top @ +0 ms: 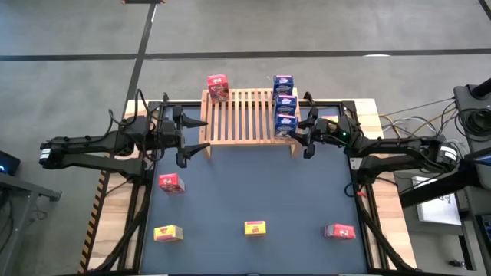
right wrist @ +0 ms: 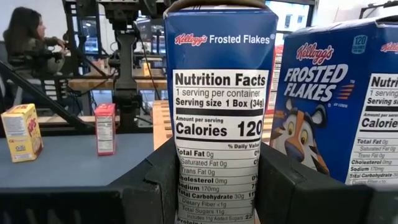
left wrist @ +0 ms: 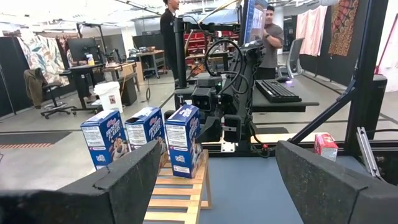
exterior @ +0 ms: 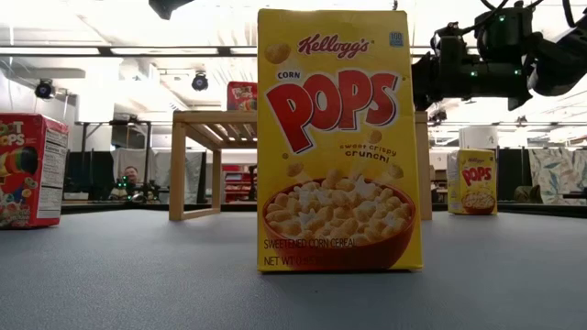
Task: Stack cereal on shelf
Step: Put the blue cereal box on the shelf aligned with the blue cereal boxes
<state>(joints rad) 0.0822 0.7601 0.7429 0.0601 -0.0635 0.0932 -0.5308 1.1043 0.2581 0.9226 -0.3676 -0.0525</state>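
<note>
The wooden slatted shelf (top: 244, 115) stands at the table's far middle. Three blue boxes (top: 285, 102) stand in a row along its right end, and a red box (top: 218, 87) stands at its far left corner. My right gripper (top: 301, 134) is shut on the nearest blue box (top: 286, 123). My left gripper (top: 192, 136) is open and empty at the shelf's near left corner. Three yellow boxes (top: 255, 228) (top: 168, 233) and two red boxes (top: 170, 182) (top: 339, 231) lie on the table. My right gripper holds the blue box between its two fingers (right wrist: 283, 180), one on each broad face, low on the box (right wrist: 186, 171). The fingers come level from the table's right side. The box is upright over the shelf's near right part. The fingers hide its base.
A second blue box (right wrist: 336, 106) stands close beside the held one. The arms' frames run along both table sides. People are in the room behind (left wrist: 270, 37) (right wrist: 25, 37). In the low view a yellow box (exterior: 339, 137) hides the shelf's right half.
</note>
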